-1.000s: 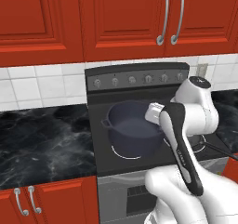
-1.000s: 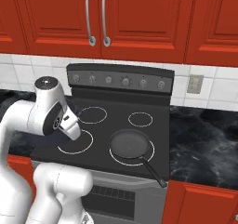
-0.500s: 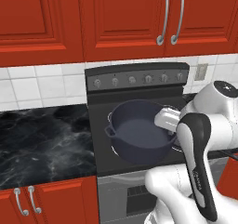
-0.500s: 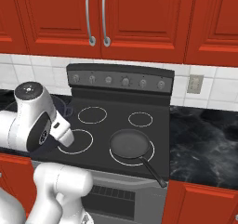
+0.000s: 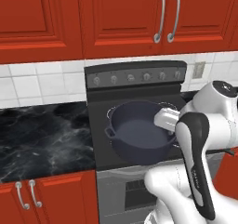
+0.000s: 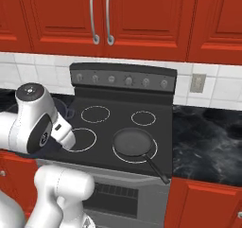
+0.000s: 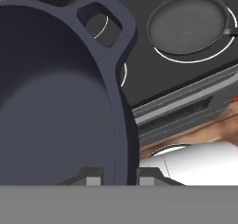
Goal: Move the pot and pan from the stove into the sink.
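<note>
The dark blue-grey pot (image 5: 137,135) hangs tilted over the front left of the stove (image 5: 99,121), clear of the glass. My gripper (image 7: 120,180) is shut on the pot's rim, one finger inside the wall and one outside. In the left base view the gripper (image 5: 165,119) grips the pot's right side. One loop handle (image 7: 103,19) sticks out toward the cooktop. The black pan (image 6: 134,143) lies flat on the front right burner, its long handle pointing to the front right; the hand view has the pan (image 7: 190,25) beyond the pot. The sink is out of view.
Black marbled countertop runs left of the stove (image 5: 42,139) and right of it (image 6: 208,137). Red upper cabinets (image 6: 104,19) hang over the stove's knob panel (image 6: 124,79). The grey oven front (image 6: 116,194) sits below, close to my arm.
The pot has risen off the left burner and come toward the stove's front with my hand. The grip on the rim has stayed the same. The pan has not moved.
</note>
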Motion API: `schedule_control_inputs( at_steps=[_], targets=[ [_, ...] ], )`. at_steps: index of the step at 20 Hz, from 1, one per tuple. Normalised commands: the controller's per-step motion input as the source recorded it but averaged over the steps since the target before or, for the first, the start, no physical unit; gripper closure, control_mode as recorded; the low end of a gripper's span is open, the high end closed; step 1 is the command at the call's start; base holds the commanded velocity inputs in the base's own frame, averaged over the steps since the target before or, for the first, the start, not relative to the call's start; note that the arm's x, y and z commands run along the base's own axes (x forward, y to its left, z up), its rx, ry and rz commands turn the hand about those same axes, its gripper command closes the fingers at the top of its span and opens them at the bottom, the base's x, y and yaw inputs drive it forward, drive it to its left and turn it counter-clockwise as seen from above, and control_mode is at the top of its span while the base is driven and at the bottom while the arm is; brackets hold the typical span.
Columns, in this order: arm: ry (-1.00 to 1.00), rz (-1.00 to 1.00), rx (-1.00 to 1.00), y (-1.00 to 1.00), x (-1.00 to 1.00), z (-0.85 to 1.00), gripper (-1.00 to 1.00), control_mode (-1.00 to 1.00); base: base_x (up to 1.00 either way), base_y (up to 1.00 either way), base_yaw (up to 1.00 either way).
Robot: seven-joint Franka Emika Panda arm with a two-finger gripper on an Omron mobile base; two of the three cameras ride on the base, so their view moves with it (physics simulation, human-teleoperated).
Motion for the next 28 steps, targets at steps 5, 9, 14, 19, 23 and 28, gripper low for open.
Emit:
schedule_control_inputs(
  at_steps=[5,9,14,19,23,28],
  targets=[
    [0.0,0.0,0.0,0.0,0.0,0.0,1.0,1.0,-0.87,-0.16,0.0],
    [0.0,0.0,0.0,0.0,0.0,0.0,1.0,1.0,-0.88,-0.16,0.01],
    [0.0,0.0,0.0,0.0,0.0,0.0,1.0,1.0,-0.7,-0.11,0.02],
    [0.0,0.0,0.0,0.0,0.0,0.0,1.0,1.0,-0.33,-0.02,0.16],
    [0.0,0.0,0.0,0.0,0.0,0.0,1.0,1.0,-0.14,-0.05,0.43],
    [0.0,0.0,0.0,0.0,0.0,0.0,1.0,1.0,-0.08,0.0,0.47]
  ],
)
